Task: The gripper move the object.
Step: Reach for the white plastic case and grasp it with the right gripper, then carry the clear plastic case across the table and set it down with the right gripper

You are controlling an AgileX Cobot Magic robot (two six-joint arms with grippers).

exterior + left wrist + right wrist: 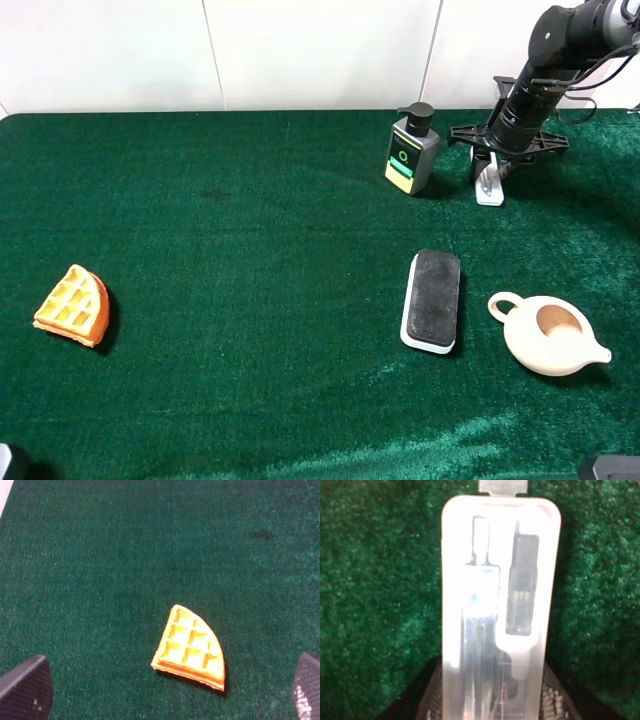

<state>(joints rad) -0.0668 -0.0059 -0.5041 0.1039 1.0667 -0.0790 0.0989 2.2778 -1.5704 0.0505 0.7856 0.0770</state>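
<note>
Right gripper (497,160) clamped on stick (489,187) near far edge, toward right corner. Bottle (411,150) close on its left. Left gripper (167,690) wide apart, empty, above waffle (191,647) near left edge. Open cloth (250,250) between waffle and eraser (433,300).

On the green felt-covered table (250,200), you have the orange wedge-shaped waffle piece (72,305) alone at the front left, well apart from everything else. It lies ahead of the left gripper (169,695). At the back right stands the dark pump bottle (411,150). Just to its right is the small flat white plastic rectangular stick (489,188), its far end between the fingers of the right gripper (497,165). In front of the bottle lies the black-topped white rectangular block (433,300), and the cream ceramic spouted pot (548,335) sits just right of that block.
</note>
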